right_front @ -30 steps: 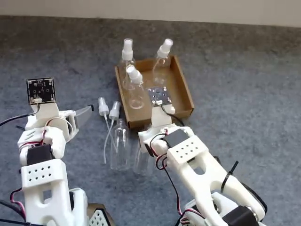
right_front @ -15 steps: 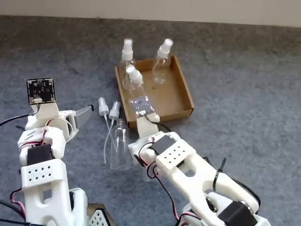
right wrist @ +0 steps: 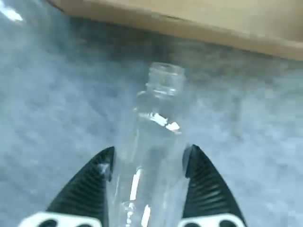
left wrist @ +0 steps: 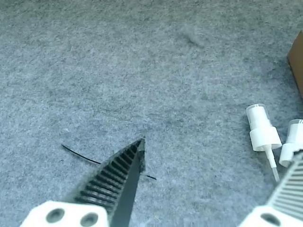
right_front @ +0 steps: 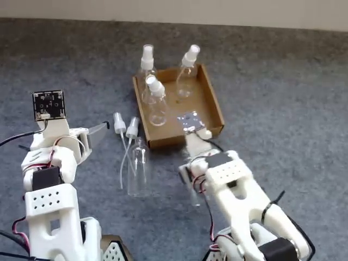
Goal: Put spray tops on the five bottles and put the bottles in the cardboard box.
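My right gripper (right wrist: 149, 152) is clamped on a clear uncapped bottle (right wrist: 158, 118). Its two black ribbed fingers (right wrist: 90, 184) press against the bottle's sides, below the threaded neck. The bottle is low over the grey carpet (right_front: 283, 81), with its open mouth pointing at the outer wall of the cardboard box (right wrist: 189, 19) and just short of it. In the high view my right arm (right_front: 228, 174) sits at the near side of the cardboard box (right_front: 168, 140), its wrist camera over the near wall.

A spare uncapped bottle (right_front: 138, 168) lies on the carpet to the left of that arm, its neck toward the box's near left corner. Two loose spray tops (right_front: 119, 120) (right_front: 132, 126) lie just beside that neck, and their thin dip tubes run back alongside the bottle.

My left gripper (left wrist: 218, 156) is spread wide and holds nothing. It hangs over the carpet just left of the spray tops (left wrist: 260, 132), and in the high view I see the left gripper (right_front: 99, 129) level with them. A thin black strand (left wrist: 78, 152) lies on the carpet under one finger.

In the box, a capped bottle (right_front: 157, 111) occupies the left half and a second capped bottle (right_front: 186, 81) leans at the far wall. A third capped bottle (right_front: 147, 70) is at the far left corner, and I cannot tell whether it is inside the box or just behind it.
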